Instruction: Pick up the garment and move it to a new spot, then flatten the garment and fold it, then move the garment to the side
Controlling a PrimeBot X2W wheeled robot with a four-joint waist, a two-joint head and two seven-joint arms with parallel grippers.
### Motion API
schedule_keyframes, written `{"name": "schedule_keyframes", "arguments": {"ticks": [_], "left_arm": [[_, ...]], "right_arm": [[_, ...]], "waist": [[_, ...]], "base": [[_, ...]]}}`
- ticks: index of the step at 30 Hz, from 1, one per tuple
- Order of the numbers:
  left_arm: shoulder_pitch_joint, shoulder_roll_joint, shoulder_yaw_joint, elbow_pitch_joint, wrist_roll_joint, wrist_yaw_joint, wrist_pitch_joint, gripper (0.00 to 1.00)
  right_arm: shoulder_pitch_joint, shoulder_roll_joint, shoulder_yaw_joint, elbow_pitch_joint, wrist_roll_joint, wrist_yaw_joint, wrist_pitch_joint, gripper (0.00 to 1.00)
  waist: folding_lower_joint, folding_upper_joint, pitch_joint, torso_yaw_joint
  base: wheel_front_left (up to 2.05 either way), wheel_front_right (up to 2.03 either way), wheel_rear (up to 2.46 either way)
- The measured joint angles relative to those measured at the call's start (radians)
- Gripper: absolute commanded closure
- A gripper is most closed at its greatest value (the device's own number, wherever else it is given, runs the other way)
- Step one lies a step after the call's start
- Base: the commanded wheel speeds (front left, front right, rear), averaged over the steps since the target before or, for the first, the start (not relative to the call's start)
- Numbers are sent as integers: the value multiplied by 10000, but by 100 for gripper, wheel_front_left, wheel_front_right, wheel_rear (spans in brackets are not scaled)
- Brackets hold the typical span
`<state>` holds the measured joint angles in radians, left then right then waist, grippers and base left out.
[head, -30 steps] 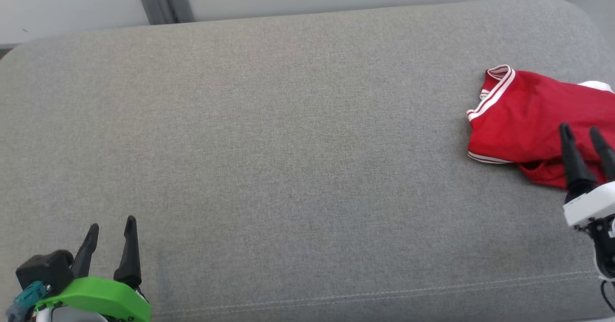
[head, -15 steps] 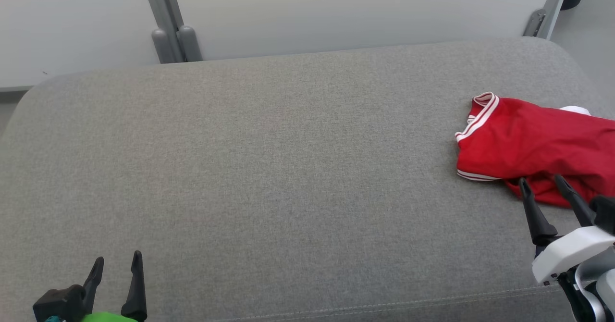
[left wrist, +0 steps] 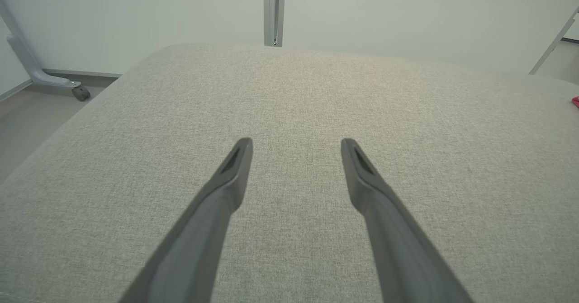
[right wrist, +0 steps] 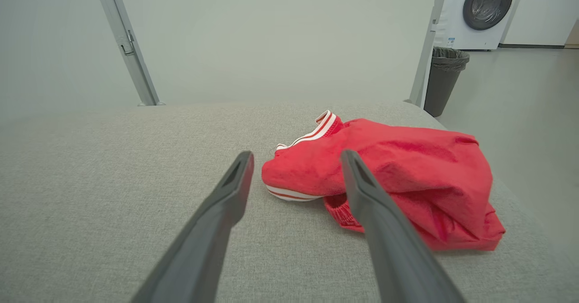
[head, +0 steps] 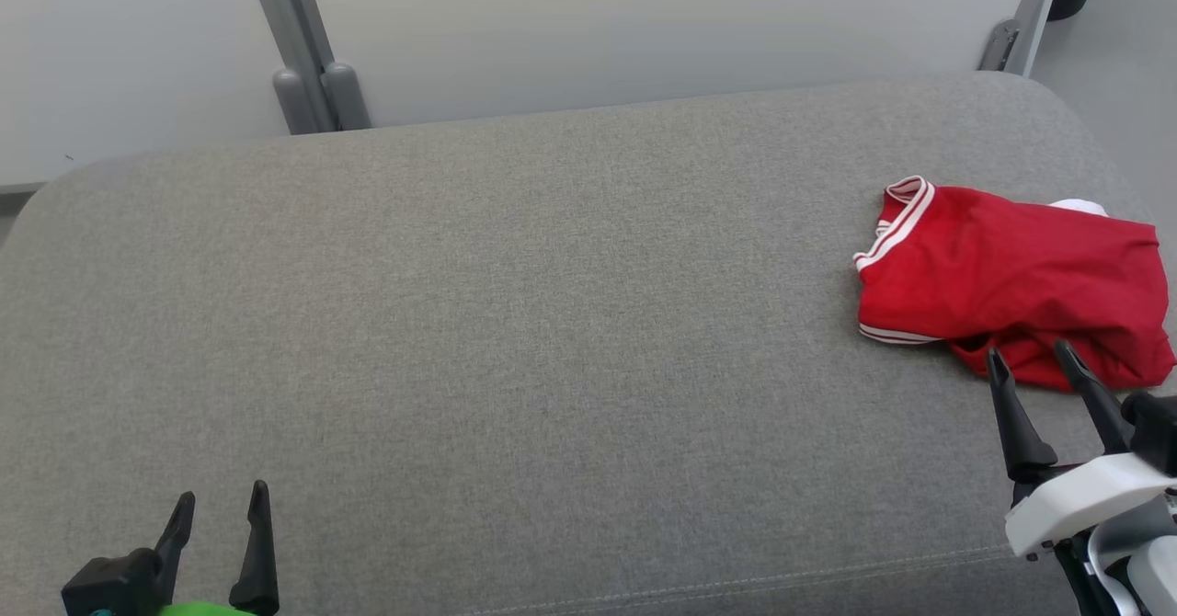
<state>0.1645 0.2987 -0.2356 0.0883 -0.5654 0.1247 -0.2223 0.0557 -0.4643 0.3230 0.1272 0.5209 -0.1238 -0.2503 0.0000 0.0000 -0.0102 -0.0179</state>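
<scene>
The garment is red with white-striped trim and lies crumpled near the right end of the grey cushion. My right gripper is open just in front of the garment's near edge, not touching it. In the right wrist view the garment sits just beyond the right gripper, with the right fingertip overlapping it. My left gripper is open at the lower left, far from the garment. The left gripper has only bare cushion between its fingers.
A pale wall with grey metal posts runs behind the cushion. A dark bin and a washing machine stand on the floor beyond the cushion's right end. The cushion's right edge drops off close to the garment.
The head camera has tilted up and shifted, showing more wall. My right gripper has drawn back from over the garment to just in front of its near edge. Both grippers stay open.
</scene>
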Motion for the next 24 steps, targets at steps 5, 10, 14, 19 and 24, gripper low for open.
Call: {"name": "schedule_keyframes", "arguments": {"ticks": [5,10,14,19,24], "left_arm": [[6,-13,75,31,71,0,-79,0],[8,-42,113,46,73,0,-86,0],[11,-44,169,79,98,0,-88,0],[16,-44,199,148,157,0,-90,0],[38,-42,316,201,171,0,-173,0]], "right_arm": [[165,111,-27,-303,-174,0,0,0],[388,121,-125,-610,-169,445,0,0],[636,100,-255,-683,-111,930,0,0],[851,4,-472,-681,-328,1149,0,0],[976,8,-800,-685,-512,1266,0,0]], "waist": [[0,0,10,-19],[0,0,12,-19],[0,0,17,-18],[0,0,28,-24],[0,0,55,-44]], "base": [[0,0,0],[0,0,0],[0,0,0],[0,0,0],[0,0,0]]}}
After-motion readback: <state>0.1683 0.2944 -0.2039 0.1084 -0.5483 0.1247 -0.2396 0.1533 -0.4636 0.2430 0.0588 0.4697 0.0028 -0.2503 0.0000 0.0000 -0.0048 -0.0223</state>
